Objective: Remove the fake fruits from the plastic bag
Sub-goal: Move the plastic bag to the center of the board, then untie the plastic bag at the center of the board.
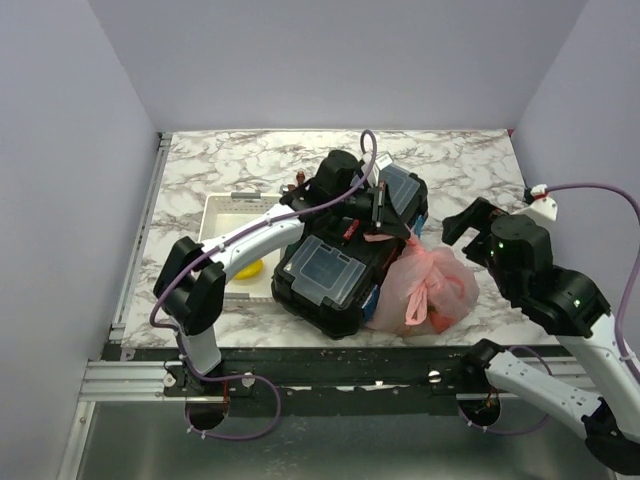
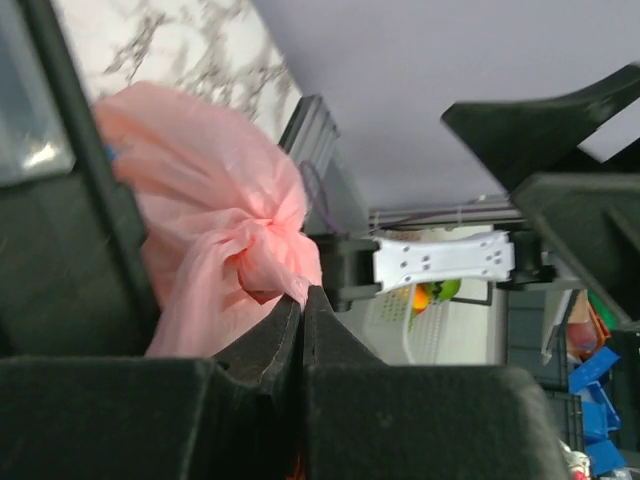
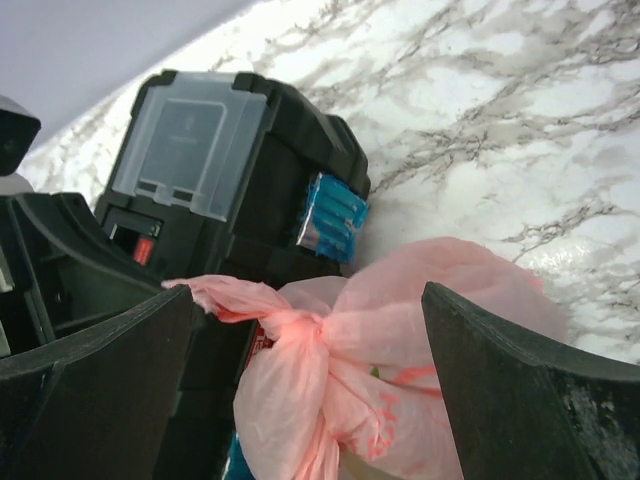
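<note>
Pink plastic bag (image 1: 440, 285): sits on the marble table (image 1: 470, 165), pressed against the right side of the black toolbox (image 1: 330, 265). Its neck is tied in a knot.
Bag axis: in my top view the long axis runs on a diagonal. The full end lies toward the near right, and a handle strip is drawn out toward the far left, over the toolbox corner.
Left gripper (image 2: 303, 298): jaws pressed together with no gap, a pinch of pink film caught at the tips. The arm lies across the toolbox.
Right gripper (image 3: 310, 300): fingers spread wide, nothing between them in contact. It hangs above the bag, and my wrist view frames the knot between the two fingers.
Fake fruits (image 3: 373, 372): inside the bag. I make out only a green speck and an orange tint through the film, and I cannot tell which fruit is which.
White tray (image 1: 215, 215): left of the toolbox, touching or just beside it, with a yellow object (image 1: 246, 268) at its near end.
</note>
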